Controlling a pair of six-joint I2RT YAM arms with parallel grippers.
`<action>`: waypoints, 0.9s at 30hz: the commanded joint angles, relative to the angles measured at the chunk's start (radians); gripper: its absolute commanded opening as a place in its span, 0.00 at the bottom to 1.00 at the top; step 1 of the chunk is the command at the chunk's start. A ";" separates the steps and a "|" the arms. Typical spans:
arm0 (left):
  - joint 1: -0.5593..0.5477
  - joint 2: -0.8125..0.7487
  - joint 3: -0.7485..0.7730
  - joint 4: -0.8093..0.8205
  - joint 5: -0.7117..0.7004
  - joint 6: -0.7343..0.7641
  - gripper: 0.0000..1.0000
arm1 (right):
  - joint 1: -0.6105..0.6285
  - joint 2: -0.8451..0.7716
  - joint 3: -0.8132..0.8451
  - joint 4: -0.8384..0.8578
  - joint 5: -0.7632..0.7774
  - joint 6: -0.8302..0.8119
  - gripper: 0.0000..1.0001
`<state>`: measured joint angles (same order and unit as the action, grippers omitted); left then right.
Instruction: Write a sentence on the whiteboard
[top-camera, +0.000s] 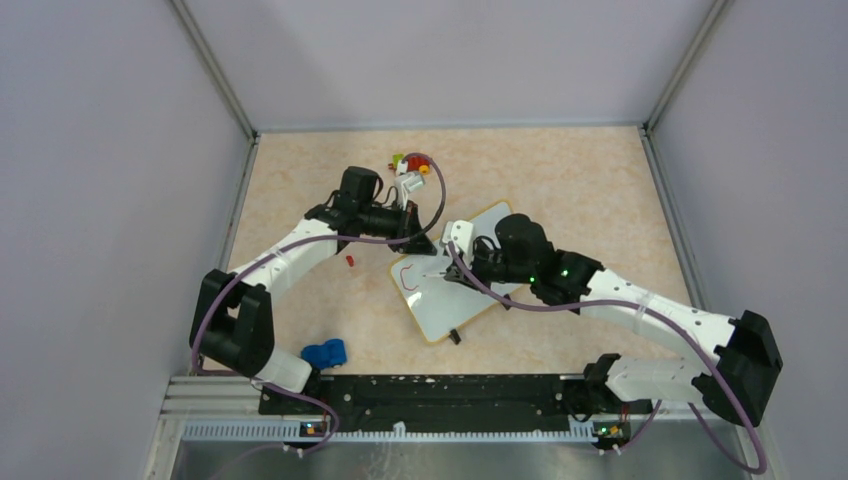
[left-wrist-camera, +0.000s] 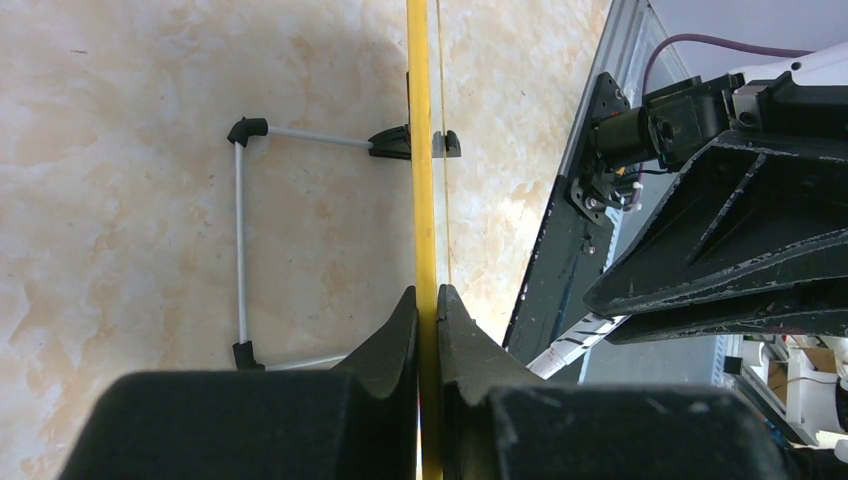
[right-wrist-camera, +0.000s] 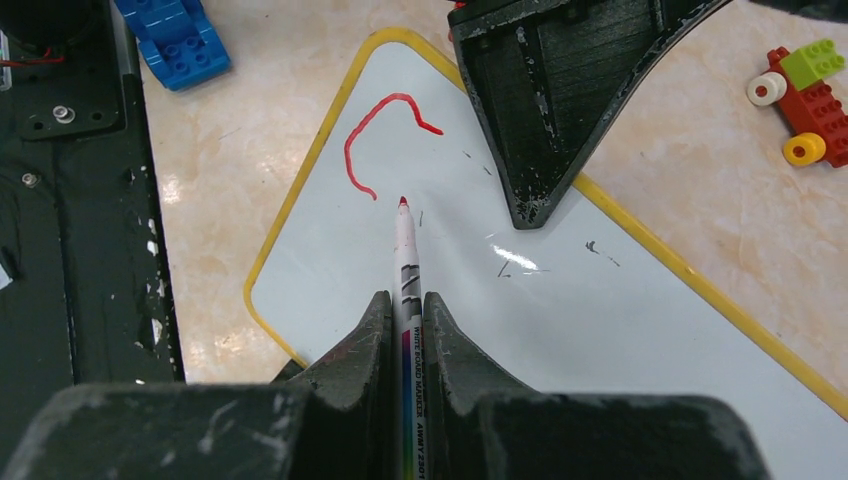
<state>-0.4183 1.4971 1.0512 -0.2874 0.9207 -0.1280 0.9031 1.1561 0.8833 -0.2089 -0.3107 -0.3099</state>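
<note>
A: Closest in, right gripper (right-wrist-camera: 405, 302) pinched tight around a marker (right-wrist-camera: 407, 250), red tip pointing ahead, down at the whiteboard (right-wrist-camera: 600, 330).
B: And just beyond that tip?
A: A curved red stroke (right-wrist-camera: 372, 135), slightly left. Further out, left of the fingers (right-wrist-camera: 372, 335), a blue brick (right-wrist-camera: 175, 40); far right, a red, green and yellow brick cluster (right-wrist-camera: 805, 100).
B: Over to the left gripper (left-wrist-camera: 427, 300)?
A: Clamped hard on the board's yellow rim (left-wrist-camera: 422, 150), board running edge-on straight out from the fingertips (left-wrist-camera: 400, 330). Wire stand (left-wrist-camera: 240, 220) off to the left, black feet on the table (left-wrist-camera: 120, 150).
</note>
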 joint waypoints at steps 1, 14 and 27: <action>-0.005 0.026 -0.001 0.003 0.015 0.060 0.00 | 0.011 0.008 0.012 0.058 0.017 0.005 0.00; -0.005 0.034 0.007 -0.007 0.032 0.060 0.00 | 0.017 0.034 0.022 0.086 0.055 0.013 0.00; -0.005 0.032 0.007 -0.018 0.039 0.064 0.00 | 0.036 0.083 0.052 0.086 0.059 0.006 0.00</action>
<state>-0.4137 1.5043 1.0534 -0.2886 0.9352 -0.1234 0.9268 1.2209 0.8845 -0.1581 -0.2592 -0.3092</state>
